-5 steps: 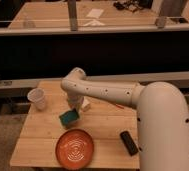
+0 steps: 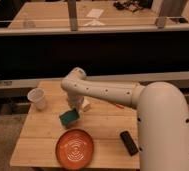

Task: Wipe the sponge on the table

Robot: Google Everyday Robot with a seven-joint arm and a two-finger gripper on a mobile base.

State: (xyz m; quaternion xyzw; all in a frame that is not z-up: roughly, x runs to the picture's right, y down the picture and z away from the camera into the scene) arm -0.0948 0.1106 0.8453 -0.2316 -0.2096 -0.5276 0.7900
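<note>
The sponge (image 2: 69, 118), a small dark green block with a yellowish edge, lies on the light planked table (image 2: 43, 135) left of centre. My gripper (image 2: 74, 107) reaches down from the white arm's bend and sits right above the sponge's far edge, touching it or nearly so. The arm itself sweeps in from the lower right and hides the table's right side.
A clear plastic cup (image 2: 37, 98) stands near the table's left far corner. An orange plate (image 2: 76, 148) lies at the front, just below the sponge. A small white block (image 2: 86, 105) sits beside the gripper, and a black block (image 2: 129, 142) lies front right. A long wooden bench with metal rails (image 2: 88, 22) runs behind.
</note>
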